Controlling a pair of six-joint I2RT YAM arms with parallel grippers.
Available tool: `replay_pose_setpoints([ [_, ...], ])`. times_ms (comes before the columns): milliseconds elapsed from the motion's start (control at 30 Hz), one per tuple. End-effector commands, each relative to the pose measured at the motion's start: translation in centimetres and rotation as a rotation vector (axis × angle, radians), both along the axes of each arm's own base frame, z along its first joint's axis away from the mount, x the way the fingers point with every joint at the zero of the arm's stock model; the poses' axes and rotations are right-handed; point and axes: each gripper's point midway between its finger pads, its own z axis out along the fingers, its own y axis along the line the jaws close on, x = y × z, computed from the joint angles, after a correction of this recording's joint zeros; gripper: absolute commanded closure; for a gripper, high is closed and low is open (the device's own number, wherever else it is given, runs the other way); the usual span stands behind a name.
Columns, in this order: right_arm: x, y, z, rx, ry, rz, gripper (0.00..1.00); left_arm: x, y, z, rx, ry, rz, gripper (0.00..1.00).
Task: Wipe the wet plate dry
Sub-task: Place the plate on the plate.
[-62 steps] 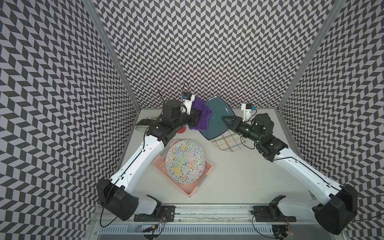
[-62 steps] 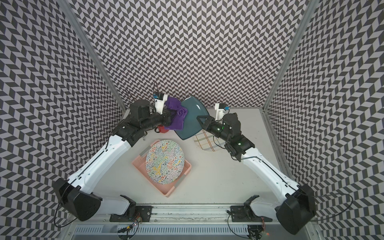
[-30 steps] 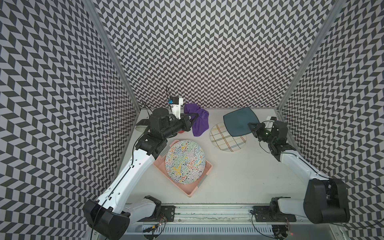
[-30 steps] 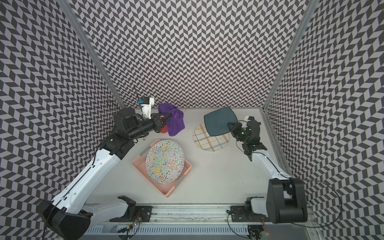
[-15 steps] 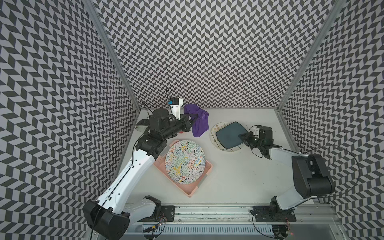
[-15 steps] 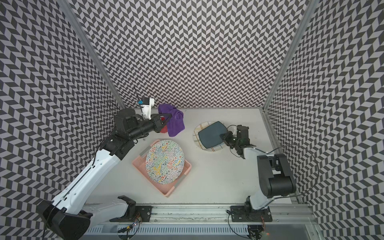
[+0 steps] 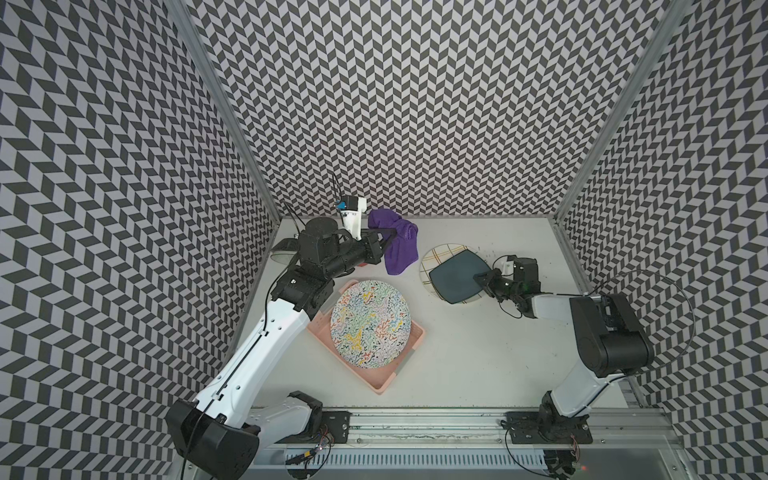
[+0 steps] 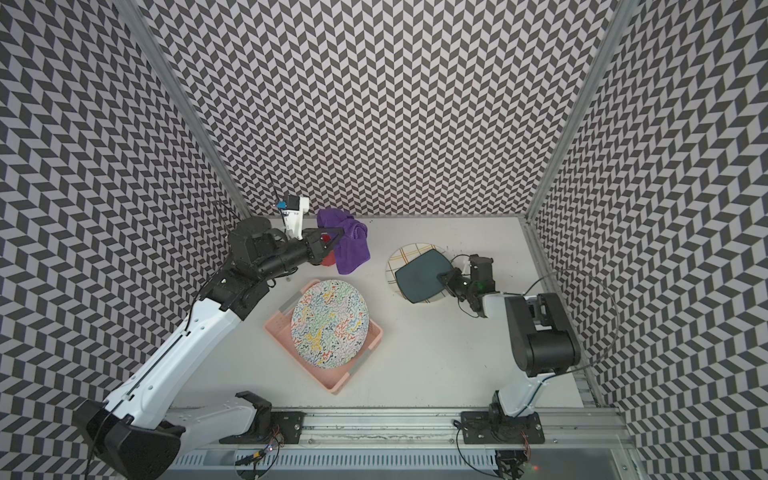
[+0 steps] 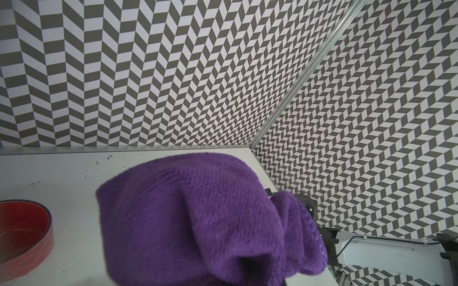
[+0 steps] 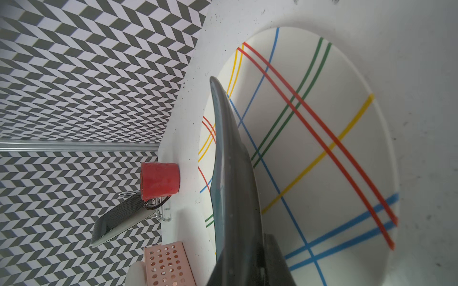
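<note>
A dark teal square plate lies on top of a white plate with coloured stripes at the back right in both top views. My right gripper is low at the teal plate's near-right edge, shut on its rim. The right wrist view shows the plate edge-on between the jaws, one finger against it. My left gripper hangs above the back left, shut on a purple cloth that hides its fingertips.
A pink perforated tray in front of the left arm carries a round squiggle-patterned plate. A red cup stands under the cloth, with a grey dish by the left wall. The striped plate is partly uncovered.
The right arm has swung in and down, bringing the teal plate from the air onto the striped plate. The left arm with the cloth has stayed still over the last second.
</note>
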Motion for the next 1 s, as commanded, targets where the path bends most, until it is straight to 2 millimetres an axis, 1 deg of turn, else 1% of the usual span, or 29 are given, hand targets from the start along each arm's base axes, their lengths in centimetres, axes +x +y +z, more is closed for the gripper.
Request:
replay_pose_setpoints([
  [0,-0.1,0.0,-1.8,-0.078,0.015,0.051,0.68,-0.6,-0.1,1.0,-0.023,-0.035,-0.019,1.00],
  [67,-0.4,-0.3,-2.4,-0.118,0.040,0.066,0.62,-0.6,-0.2,0.9,-0.024,-0.031,-0.021,1.00],
  [200,-0.5,-1.2,-2.3,-0.210,0.047,0.076,0.56,-0.6,-0.2,1.1,-0.028,-0.036,-0.022,1.00],
  [267,-0.7,-2.0,-2.2,-0.258,0.059,0.072,0.49,-0.7,-0.2,1.1,-0.026,-0.037,-0.021,1.00],
  [333,-1.0,-2.9,-1.7,-0.301,0.070,0.057,0.40,-0.6,-0.1,1.1,-0.020,-0.041,-0.016,1.00],
  [433,-1.2,-4.2,0.3,-0.362,0.048,0.036,0.28,-0.5,0.3,0.8,-0.003,-0.040,0.002,1.00],
  [500,-1.5,-4.8,2.3,-0.396,0.010,0.021,0.23,-0.4,0.6,0.8,0.002,-0.042,0.009,1.00],
  [567,-1.8,-5.0,4.2,-0.408,-0.026,0.014,0.20,-0.3,0.9,0.8,0.004,-0.045,0.018,1.00],
  [633,-2.2,-4.5,6.8,-0.394,-0.088,0.028,0.21,-0.2,1.2,0.8,0.008,-0.047,0.023,1.00],
  [667,-2.5,-3.6,8.2,-0.367,-0.131,0.056,0.23,-0.1,1.3,0.9,0.010,-0.048,0.026,1.00],
  [733,-3.4,-0.2,11.2,-0.282,-0.246,0.163,0.28,0.2,1.8,0.9,0.017,-0.052,0.041,1.00],
  [800,-5.3,4.8,13.6,-0.197,-0.334,0.311,0.34,0.6,2.5,1.0,0.023,-0.053,0.064,1.00],
  [867,-7.6,10.2,14.5,-0.192,-0.374,0.459,0.35,1.1,3.3,1.2,0.023,-0.052,0.093,1.00],
  [900,-8.5,12.2,14.3,-0.197,-0.370,0.509,0.35,1.2,3.7,1.3,0.024,-0.050,0.107,1.00],
  [933,-9.8,15.0,13.9,-0.193,-0.366,0.576,0.35,1.3,4.0,1.5,0.023,-0.052,0.125,1.00],
  [967,-10.3,16.5,13.4,-0.193,-0.356,0.604,0.33,1.3,4.2,1.6,0.020,-0.053,0.134,1.00],
])
